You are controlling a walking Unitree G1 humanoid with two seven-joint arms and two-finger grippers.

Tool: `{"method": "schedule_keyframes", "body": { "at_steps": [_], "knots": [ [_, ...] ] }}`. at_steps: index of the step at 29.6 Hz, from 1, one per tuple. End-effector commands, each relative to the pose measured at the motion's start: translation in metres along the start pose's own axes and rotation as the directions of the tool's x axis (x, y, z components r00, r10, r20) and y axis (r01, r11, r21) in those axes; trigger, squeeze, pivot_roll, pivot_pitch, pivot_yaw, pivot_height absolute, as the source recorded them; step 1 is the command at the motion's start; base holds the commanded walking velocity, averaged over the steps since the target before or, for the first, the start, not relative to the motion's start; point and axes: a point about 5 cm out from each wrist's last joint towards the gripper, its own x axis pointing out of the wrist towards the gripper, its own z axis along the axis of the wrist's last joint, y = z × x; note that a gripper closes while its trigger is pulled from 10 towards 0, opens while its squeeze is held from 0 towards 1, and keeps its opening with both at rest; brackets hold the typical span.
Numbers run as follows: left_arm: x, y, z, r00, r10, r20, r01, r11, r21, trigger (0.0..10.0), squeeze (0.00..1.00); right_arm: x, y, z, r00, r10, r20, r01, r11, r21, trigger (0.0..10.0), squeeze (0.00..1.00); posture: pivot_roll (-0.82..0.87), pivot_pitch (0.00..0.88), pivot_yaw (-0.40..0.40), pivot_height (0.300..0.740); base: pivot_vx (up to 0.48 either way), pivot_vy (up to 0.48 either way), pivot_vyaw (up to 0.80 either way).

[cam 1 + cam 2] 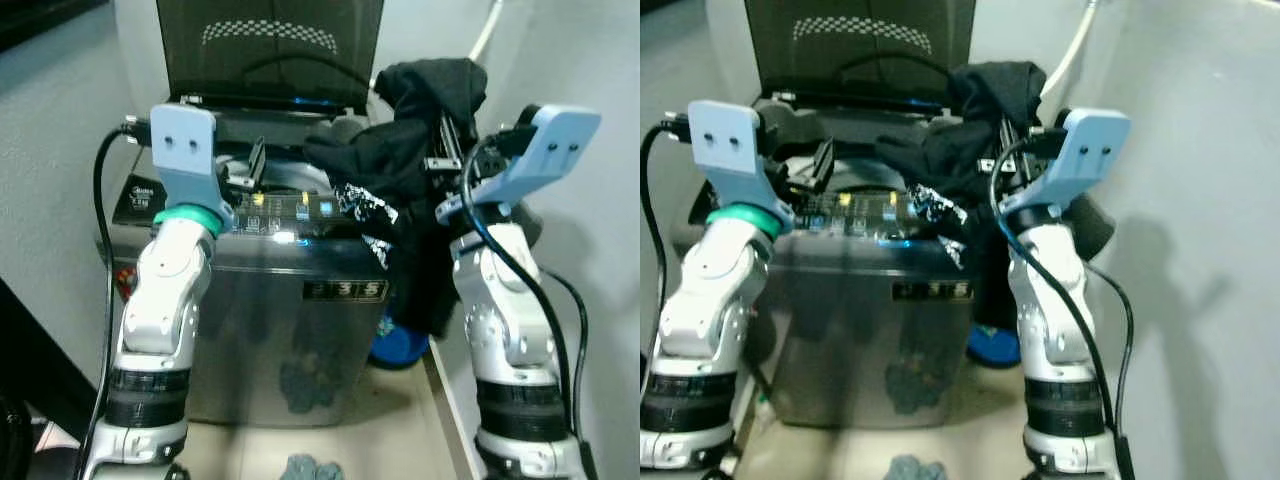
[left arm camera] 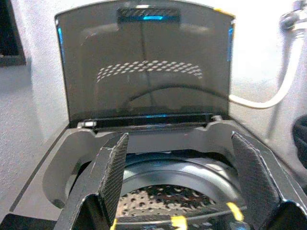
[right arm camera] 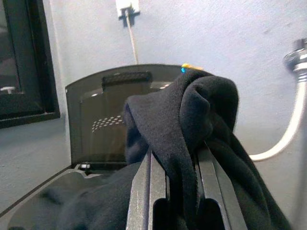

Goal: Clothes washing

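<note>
The right gripper [image 3: 172, 191] is clenching a crumpled black cotton garment [image 1: 420, 130] at two o'clock above the open grey top-loading washing machine [image 1: 290, 300], probably for dropping in, while the left gripper [image 2: 182, 182] is hovering released.

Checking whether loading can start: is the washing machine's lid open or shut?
Open. The lid stands upright at the back, and the perforated drum shows below the left gripper, whose fingers are spread.
</note>
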Motion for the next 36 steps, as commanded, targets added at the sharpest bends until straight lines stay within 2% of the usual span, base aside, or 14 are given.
{"method": "schedule_keyframes", "body": {
  "at_steps": [1,7,20,29,30,33,34,35,36],
  "knots": [
    [0.000,0.002,-0.003,1.000,0.012,-0.012,-0.012,1.000,0.007,10.0,0.00,0.001,0.005,0.007,0.999,0.018,0.039,-0.018,1.000,-0.006,10.0,0.00,0.10,0.002,-0.011,0.740,0.480,0.000,0.00],
    [0.000,0.002,-0.004,1.000,0.018,-0.018,-0.018,1.000,0.008,10.0,0.00,0.000,0.005,0.004,0.999,0.016,0.034,-0.015,1.000,-0.018,10.0,0.00,0.10,0.002,-0.011,0.740,0.470,0.000,0.00],
    [0.000,-0.002,-0.005,1.000,-0.005,-0.019,0.005,1.000,0.005,10.0,0.00,-0.001,0.003,0.003,1.000,0.008,0.028,-0.007,1.000,-0.025,10.0,0.00,0.09,0.007,-0.008,0.740,0.000,0.000,0.00],
    [0.001,-0.002,-0.007,0.999,-0.001,-0.032,0.000,0.999,-0.033,10.0,0.00,-0.001,0.004,0.002,0.999,0.023,0.029,-0.021,0.999,-0.042,10.0,0.00,0.09,0.008,-0.008,0.740,0.000,0.000,0.00],
    [0.001,-0.001,-0.007,0.999,0.005,-0.032,-0.006,0.999,-0.039,10.0,0.00,-0.001,0.010,0.003,0.996,0.083,0.028,-0.081,0.994,-0.070,10.0,0.00,0.09,0.008,-0.008,0.740,0.000,0.000,0.00],
    [0.001,-0.001,-0.007,0.999,0.005,-0.032,-0.007,0.999,-0.040,10.0,0.00,-0.002,0.011,0.003,0.995,0.099,0.027,-0.097,0.992,-0.077,10.0,0.00,0.09,0.008,-0.008,0.740,0.000,0.000,0.00],
    [0.001,0.000,-0.007,0.999,0.010,-0.033,-0.011,0.999,-0.038,10.0,0.00,-0.002,0.018,0.004,0.986,0.166,0.020,-0.164,0.984,-0.073,10.0,0.00,0.09,0.009,-0.008,0.740,0.000,0.000,0.00],
    [0.001,0.000,-0.007,0.999,0.010,-0.033,-0.011,0.999,-0.038,10.0,0.00,-0.002,0.018,0.004,0.986,0.166,0.020,-0.164,0.984,-0.073,10.0,0.00,0.09,0.009,-0.008,0.740,0.000,0.000,0.00],
    [0.001,0.001,-0.009,0.999,0.028,-0.034,-0.029,0.999,-0.028,10.0,0.00,-0.005,0.032,0.004,0.953,0.303,0.001,-0.302,0.951,-0.069,10.0,0.00,0.09,0.009,-0.008,0.740,0.000,0.000,0.00]
  ]
}}
